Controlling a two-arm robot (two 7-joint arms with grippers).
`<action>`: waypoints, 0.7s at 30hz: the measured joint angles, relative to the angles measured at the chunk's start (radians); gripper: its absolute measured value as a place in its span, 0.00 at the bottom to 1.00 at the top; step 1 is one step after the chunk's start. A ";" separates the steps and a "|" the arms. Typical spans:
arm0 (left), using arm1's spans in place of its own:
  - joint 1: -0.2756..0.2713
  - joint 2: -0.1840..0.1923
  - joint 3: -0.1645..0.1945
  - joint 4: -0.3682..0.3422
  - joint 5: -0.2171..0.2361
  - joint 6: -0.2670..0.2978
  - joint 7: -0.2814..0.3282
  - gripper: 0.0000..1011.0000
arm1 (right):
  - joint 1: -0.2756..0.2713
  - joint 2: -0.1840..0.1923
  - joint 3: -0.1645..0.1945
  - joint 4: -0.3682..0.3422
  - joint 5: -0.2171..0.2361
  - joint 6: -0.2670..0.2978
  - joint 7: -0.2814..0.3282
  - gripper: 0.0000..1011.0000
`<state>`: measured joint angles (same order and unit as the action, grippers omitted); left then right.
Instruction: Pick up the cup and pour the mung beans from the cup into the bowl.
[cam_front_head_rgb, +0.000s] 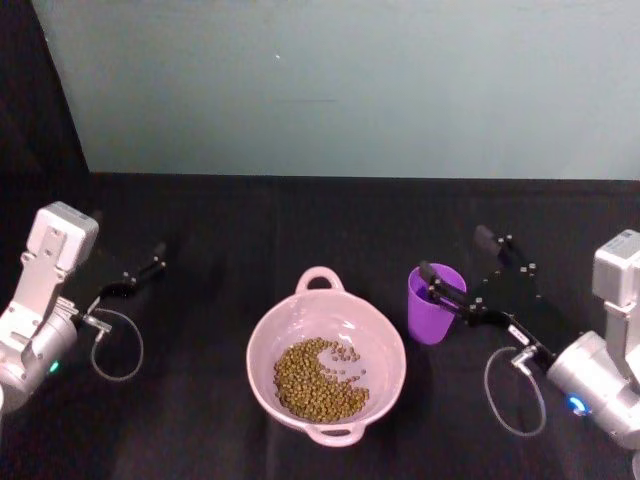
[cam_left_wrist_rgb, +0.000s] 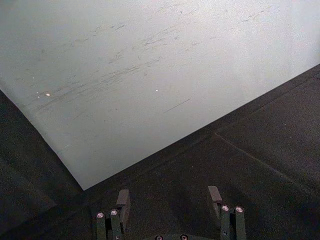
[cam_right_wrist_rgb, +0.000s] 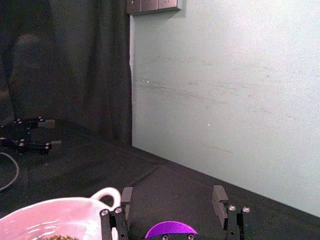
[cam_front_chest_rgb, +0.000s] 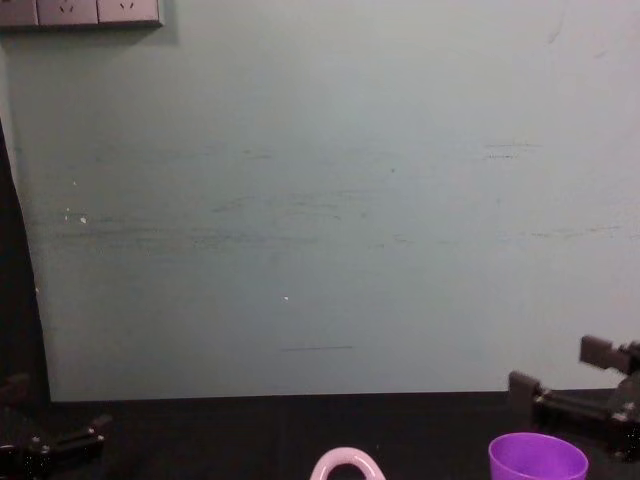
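On the black table (cam_front_head_rgb: 230, 230): one pink bowl (cam_front_head_rgb: 385, 385) holding beans (cam_front_head_rgb: 318, 380), one purple cup (cam_front_head_rgb: 433, 312) beside it. Right gripper (cam_front_head_rgb: 462, 272) jaws apart, above and to the right of the cup; left gripper (cam_front_head_rgb: 150, 268) parked, jaws apart.

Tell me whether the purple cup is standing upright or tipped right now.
Upright: the smooth purple plastic cup stands on the black table, rim up, beside the pink bowl of mung beans. The right gripper is above and to the right of it, open.

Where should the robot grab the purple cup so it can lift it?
Grip the smooth purple plastic cup around its upper wall, just under the rim, coming from the robot's right. It has no handle and narrows toward the base, so the wider top probably slips less. The open right gripper already sits by the rim on that side.
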<state>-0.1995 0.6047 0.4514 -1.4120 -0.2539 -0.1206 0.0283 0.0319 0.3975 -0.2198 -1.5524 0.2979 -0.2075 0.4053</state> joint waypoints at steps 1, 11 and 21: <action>0.000 0.000 0.000 0.000 0.000 0.000 0.000 1.00 | -0.010 0.006 0.008 -0.019 -0.001 0.006 -0.005 0.99; 0.000 0.000 0.000 0.000 0.000 0.000 0.000 1.00 | -0.097 -0.002 0.070 -0.149 -0.048 0.106 -0.135 0.99; 0.000 0.000 0.000 0.000 0.000 0.000 0.000 1.00 | -0.181 -0.094 0.131 -0.178 -0.144 0.108 -0.324 0.99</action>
<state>-0.1995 0.6047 0.4514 -1.4120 -0.2539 -0.1206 0.0283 -0.1487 0.3038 -0.0885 -1.7303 0.1535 -0.0998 0.0817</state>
